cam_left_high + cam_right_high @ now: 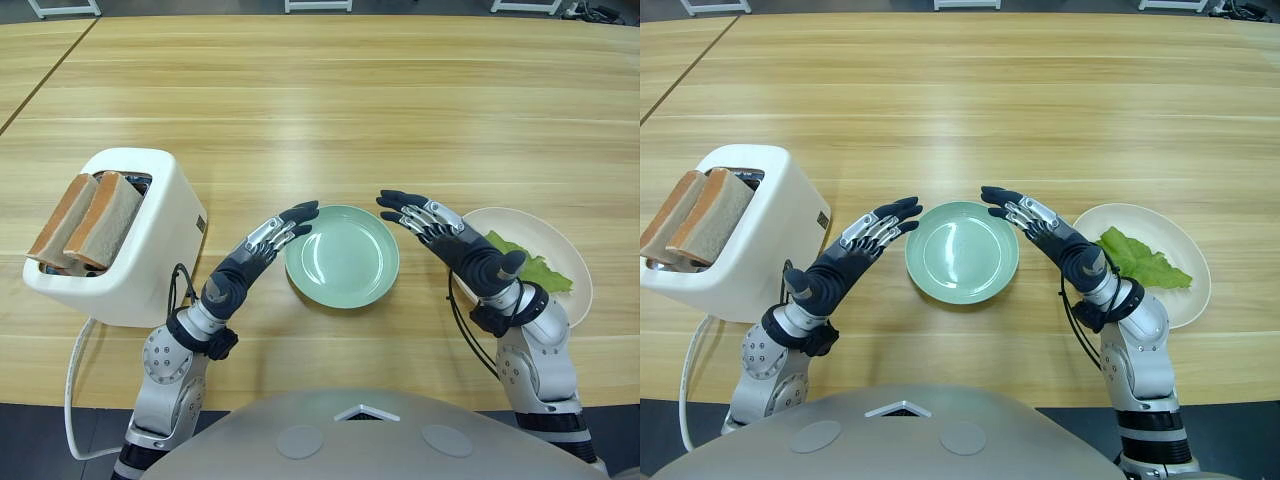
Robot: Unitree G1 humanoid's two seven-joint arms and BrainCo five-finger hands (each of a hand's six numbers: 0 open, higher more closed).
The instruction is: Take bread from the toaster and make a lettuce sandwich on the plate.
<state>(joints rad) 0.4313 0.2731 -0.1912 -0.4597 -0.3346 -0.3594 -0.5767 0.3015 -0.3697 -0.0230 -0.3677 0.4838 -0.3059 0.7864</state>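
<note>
Both slices of bread (85, 222) stand upright in the toaster (150, 250). My left hand (262, 250) and right hand (445, 240) are spread flat and empty, flanking the green plate (342, 256). I judge the bread light and crushable, so I'd pinch its exposed top edge gently.

The bread slices (88, 218) sink into the toaster (160, 240), their lower halves hidden. Near the table's (350, 100) front edge, the right hand (455, 245) covers the white plate's (545, 228) left rim and the lettuce's (540, 268) tip.

Both head eyes look forward and down, close over the table (400, 100), set side by side; they share toaster (160, 230) at nine o'clock, green plate (962, 252) centre, white plate (530, 230) at three
</note>
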